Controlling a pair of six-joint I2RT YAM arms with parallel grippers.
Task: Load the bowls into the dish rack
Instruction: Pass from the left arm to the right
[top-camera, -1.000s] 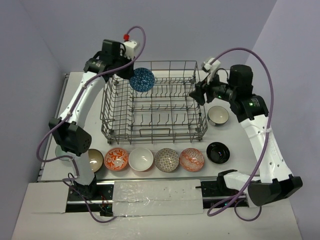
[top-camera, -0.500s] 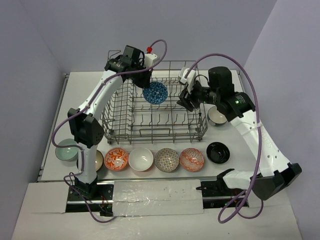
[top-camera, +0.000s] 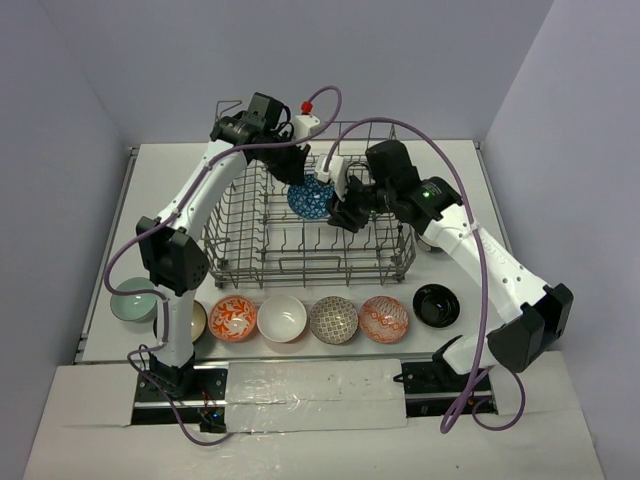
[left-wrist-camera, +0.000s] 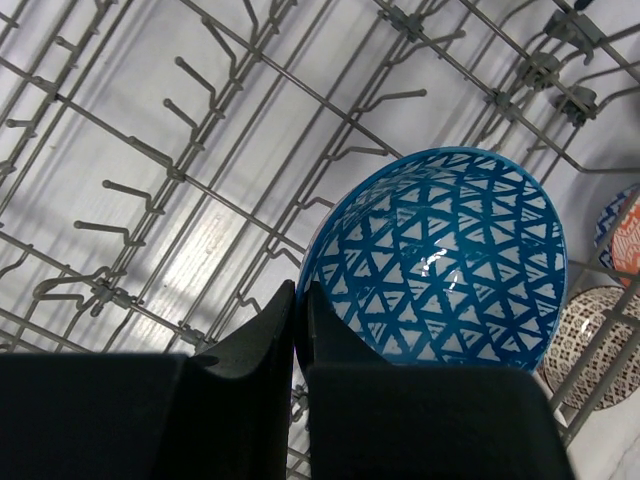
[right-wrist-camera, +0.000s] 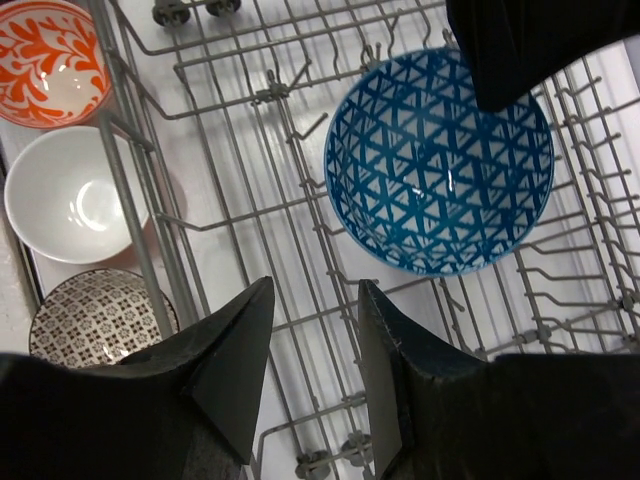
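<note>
the left gripper (left-wrist-camera: 300, 300) is pinching the rim of the blue bowl (left-wrist-camera: 440, 260) and holds it low over the wires inside the dish rack (top-camera: 310, 268). i can't tell if the bowl touches the wires. to do this well, i think the bowl should slide down between two rows of pins, stand on its edge, and be let go slowly. the right gripper (right-wrist-camera: 315, 300) hangs spread open just beside the bowl, holding nothing. this is the only bowl i see in the rack. on the counter (top-camera: 470, 180) in front sit the orange bowl (top-camera: 233, 318), white bowl (top-camera: 282, 318), grey bowl (top-camera: 333, 320), red bowl (top-camera: 384, 318) and black bowl (top-camera: 437, 305).
</note>
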